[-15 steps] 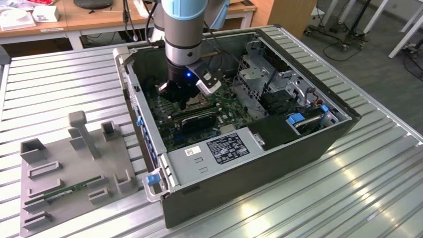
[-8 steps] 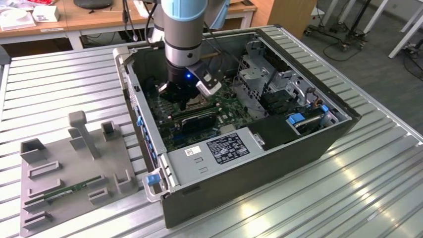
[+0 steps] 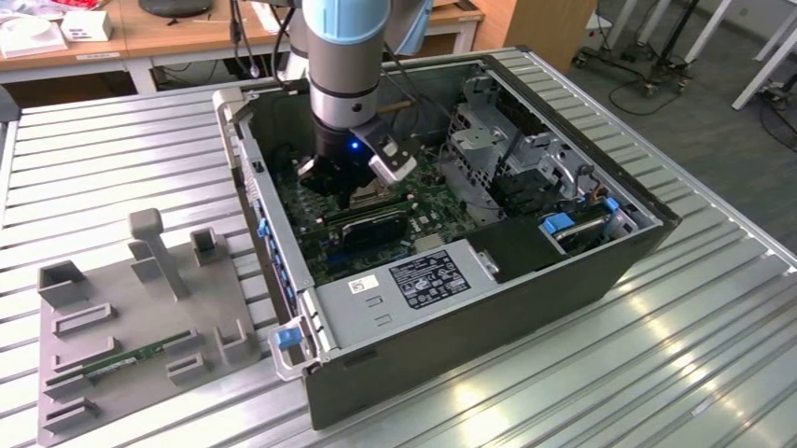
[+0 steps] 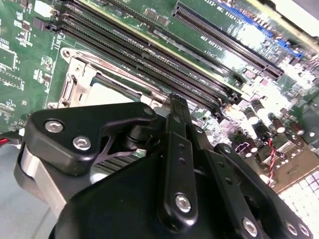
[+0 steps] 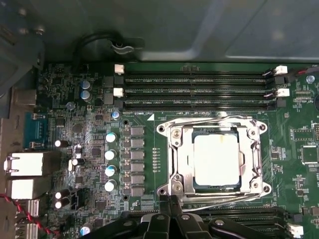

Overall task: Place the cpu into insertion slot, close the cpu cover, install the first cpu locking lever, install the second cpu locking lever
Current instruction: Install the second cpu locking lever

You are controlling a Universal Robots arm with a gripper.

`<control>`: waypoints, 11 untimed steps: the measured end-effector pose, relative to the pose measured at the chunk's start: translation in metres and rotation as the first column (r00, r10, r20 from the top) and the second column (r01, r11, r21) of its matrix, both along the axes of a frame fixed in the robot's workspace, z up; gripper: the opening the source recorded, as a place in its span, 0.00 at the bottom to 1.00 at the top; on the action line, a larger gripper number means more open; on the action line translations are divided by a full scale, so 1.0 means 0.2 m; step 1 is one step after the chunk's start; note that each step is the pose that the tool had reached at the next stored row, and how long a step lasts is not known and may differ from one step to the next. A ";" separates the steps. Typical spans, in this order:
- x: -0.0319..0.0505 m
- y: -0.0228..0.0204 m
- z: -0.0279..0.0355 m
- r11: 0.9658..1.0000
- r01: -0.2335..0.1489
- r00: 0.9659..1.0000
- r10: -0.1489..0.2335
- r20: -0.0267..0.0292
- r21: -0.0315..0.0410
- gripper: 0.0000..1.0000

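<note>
First wrist view looks straight down on the green board (image 5: 75, 149). The cpu (image 5: 217, 160) lies flat in the slot (image 5: 215, 162), pale side up. The cover (image 5: 175, 159) is down around it like a silver frame, so the chip shows through the hole in the middle. Thin wire levers (image 5: 214, 118) run along the edges of the frame; I cannot tell if they are hooked down.

The gripper (image 5: 173, 206) sits just beside one edge of the slot, near a corner of the frame. Its fingers (image 4: 178, 124) look pressed together into one thin tip, with nothing between them. A thin tip like that suits pushing a small lever, I think.

In the exterior view the arm (image 3: 342, 84) reaches down into the open computer case (image 3: 498, 308), which stands on the bench (image 3: 112, 168).
</note>
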State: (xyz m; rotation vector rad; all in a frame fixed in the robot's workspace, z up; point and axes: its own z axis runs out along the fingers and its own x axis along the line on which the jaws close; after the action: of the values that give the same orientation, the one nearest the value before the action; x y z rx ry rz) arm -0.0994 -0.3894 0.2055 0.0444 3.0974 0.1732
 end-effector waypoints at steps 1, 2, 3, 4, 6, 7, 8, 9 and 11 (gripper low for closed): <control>0.000 -0.003 -0.002 1.000 0.000 1.000 0.000 0.001 0.009 0.11; 0.000 -0.006 -0.003 1.000 0.000 1.000 0.000 0.001 0.018 0.11; 0.000 -0.009 -0.004 1.000 0.000 1.000 0.000 0.002 0.024 0.11; 0.000 -0.011 -0.004 1.000 0.000 1.000 0.000 0.002 0.027 0.11; 0.000 -0.012 -0.004 1.000 0.000 1.000 0.000 0.002 0.027 0.11; 0.000 -0.012 -0.004 1.000 0.000 1.000 0.000 0.001 0.028 0.11; 0.000 -0.013 -0.004 1.000 0.000 1.000 0.000 0.002 0.028 0.11; 0.000 -0.013 -0.004 1.000 0.000 1.000 0.000 0.002 0.028 0.11; 0.000 -0.013 -0.010 1.000 0.000 1.000 0.000 0.002 0.029 0.11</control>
State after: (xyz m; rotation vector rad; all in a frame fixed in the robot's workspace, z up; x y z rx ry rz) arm -0.0993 -0.3921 0.2035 0.0449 3.0934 0.2184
